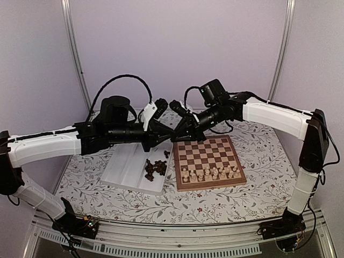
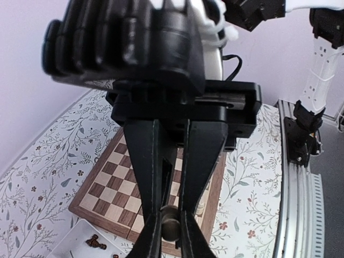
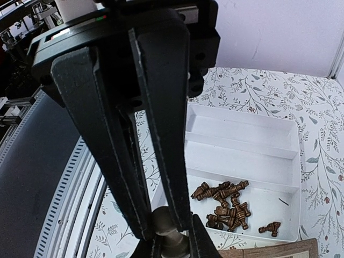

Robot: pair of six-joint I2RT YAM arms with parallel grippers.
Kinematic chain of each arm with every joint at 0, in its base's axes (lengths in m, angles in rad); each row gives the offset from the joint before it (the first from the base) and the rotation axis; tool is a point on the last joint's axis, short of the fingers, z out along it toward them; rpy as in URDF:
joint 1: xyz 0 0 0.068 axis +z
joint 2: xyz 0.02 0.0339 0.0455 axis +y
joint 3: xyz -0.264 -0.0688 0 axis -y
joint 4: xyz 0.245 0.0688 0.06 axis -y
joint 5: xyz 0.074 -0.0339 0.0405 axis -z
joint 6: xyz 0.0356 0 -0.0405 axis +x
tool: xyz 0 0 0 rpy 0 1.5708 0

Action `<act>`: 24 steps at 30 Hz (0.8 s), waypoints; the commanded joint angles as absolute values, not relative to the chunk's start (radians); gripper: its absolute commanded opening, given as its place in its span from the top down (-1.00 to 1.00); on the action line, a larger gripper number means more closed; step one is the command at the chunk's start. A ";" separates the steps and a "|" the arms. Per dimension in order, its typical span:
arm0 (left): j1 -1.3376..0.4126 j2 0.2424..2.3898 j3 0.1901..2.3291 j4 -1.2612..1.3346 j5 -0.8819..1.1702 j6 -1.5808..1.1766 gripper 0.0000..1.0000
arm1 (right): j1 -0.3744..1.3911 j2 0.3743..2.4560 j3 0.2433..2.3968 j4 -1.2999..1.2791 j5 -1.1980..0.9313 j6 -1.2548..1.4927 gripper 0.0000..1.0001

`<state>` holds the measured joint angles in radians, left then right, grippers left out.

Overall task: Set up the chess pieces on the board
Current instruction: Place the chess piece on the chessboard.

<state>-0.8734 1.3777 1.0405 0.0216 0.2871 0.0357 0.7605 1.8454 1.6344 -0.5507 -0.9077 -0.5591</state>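
Note:
My two grippers meet in the air over the far left corner of the board [image 1: 178, 166]. One cream chess piece [image 2: 171, 224] sits between both pairs of fingers. My left gripper [image 2: 171, 213] is shut on one end of it, and my right gripper [image 3: 164, 232] is shut on the rounded other end [image 3: 167, 223]. In the top view the left gripper [image 1: 167, 135] and right gripper [image 1: 180, 132] nearly touch. Two rows of cream pieces [image 1: 209, 173] stand along the board's near edge. Several dark pieces [image 1: 155, 169] lie heaped in the tray.
The white two-compartment tray [image 1: 124, 167] lies left of the board; its left compartment [image 3: 242, 126] holds nothing and the heap of dark pieces [image 3: 228, 203] lies in the right one. A floral cloth [image 1: 258, 193] covers the table. The right arm's base post [image 2: 314, 80] rises at the table's near right corner.

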 commanded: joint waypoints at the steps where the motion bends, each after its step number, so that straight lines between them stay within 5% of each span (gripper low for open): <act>1: -0.885 1.422 1.084 0.003 0.311 0.049 0.78 | 0.758 1.804 1.628 -0.532 -0.920 -0.555 0.77; 4: -0.883 1.445 1.110 -0.046 0.315 0.056 0.82 | 0.757 1.794 1.618 -0.533 -0.895 -0.564 0.67; 7: -0.882 1.464 1.131 -0.055 0.314 0.070 0.83 | 0.750 1.766 1.588 -0.533 -0.839 -0.577 0.25; 11: -0.881 1.512 1.185 -0.087 0.310 0.094 0.82 | 0.702 1.709 1.491 -0.562 -0.776 -0.603 -0.04; 24: -0.898 1.802 1.421 -0.283 0.308 0.172 0.82 | 0.326 1.443 1.061 -0.508 -0.771 -0.640 -0.13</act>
